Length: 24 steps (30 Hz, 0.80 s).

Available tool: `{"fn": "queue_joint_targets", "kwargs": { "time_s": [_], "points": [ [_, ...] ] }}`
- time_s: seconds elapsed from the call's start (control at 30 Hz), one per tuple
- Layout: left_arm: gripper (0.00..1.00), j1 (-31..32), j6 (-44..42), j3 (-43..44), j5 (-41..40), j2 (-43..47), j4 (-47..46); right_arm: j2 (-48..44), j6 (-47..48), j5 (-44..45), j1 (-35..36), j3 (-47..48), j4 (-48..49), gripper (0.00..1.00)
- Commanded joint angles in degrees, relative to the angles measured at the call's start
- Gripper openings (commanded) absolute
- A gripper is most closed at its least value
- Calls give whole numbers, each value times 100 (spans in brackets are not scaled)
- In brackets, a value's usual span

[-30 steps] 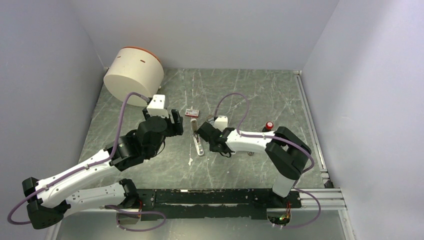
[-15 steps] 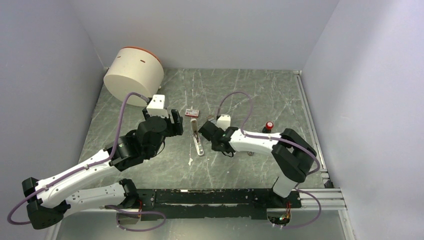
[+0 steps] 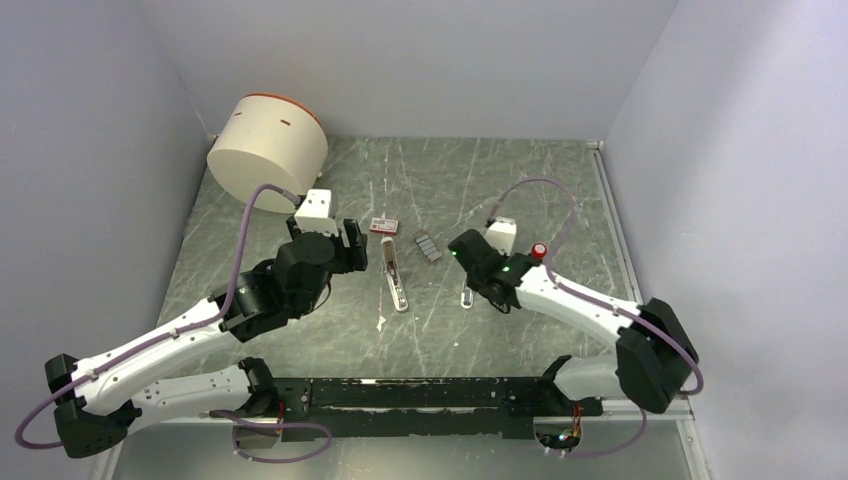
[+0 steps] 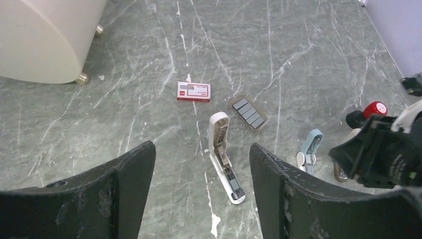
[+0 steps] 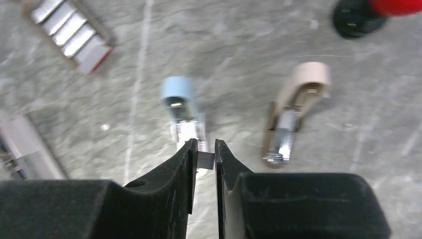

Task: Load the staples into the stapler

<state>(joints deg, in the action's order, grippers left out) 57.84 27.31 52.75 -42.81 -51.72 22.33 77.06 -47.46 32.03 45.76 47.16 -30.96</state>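
Note:
The stapler (image 3: 395, 281) is a white bar lying hinged open mid-table, its channel showing in the left wrist view (image 4: 224, 158). The staples, a red box with a white label (image 3: 383, 226), lie just beyond it (image 4: 193, 91). My left gripper (image 3: 347, 243) is open and empty, left of the stapler and above the table (image 4: 201, 194). My right gripper (image 3: 468, 268) is right of the stapler. Its jaws are nearly shut on a small grey ribbed strip (image 5: 205, 159), held over a blue clip-like tool (image 5: 181, 107). The stapler's edge shows at the left (image 5: 22, 147).
A tan tray of grey strips (image 3: 427, 246) lies right of the stapler (image 5: 69, 30). A beige clip tool (image 5: 297, 109) and a red-capped black item (image 3: 539, 251) lie further right. A large white cylinder (image 3: 267, 147) stands at the back left. Walls enclose the table.
My right arm has swung right, away from the stapler, to above the blue tool, uncovering the tan tray. The left arm, stapler and red box have not moved.

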Motion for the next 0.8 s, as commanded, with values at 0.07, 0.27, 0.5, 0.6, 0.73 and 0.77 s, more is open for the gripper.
{"fn": "queue_joint_targets", "kwargs": {
  "time_s": [0.07,0.27,0.5,0.6,0.73,0.77],
  "points": [
    [74,-36,64,23,195,-104,-155,-847,351,31,-772,-668,-254,22],
    [74,-36,73,64,271,-195,-169,-859,441,-68,-1156,-954,-127,22],
    [74,-34,65,86,243,-151,-145,-581,427,-309,-1409,-1040,97,22],
    [74,-36,55,86,228,-149,-147,-571,422,-390,-1419,-1116,206,22],
    [74,-36,42,99,221,-195,-141,-528,432,-353,-1425,-1152,247,22],
    [74,-36,38,95,220,-193,-145,-513,439,-352,-1424,-1156,270,22]
  ]
}}
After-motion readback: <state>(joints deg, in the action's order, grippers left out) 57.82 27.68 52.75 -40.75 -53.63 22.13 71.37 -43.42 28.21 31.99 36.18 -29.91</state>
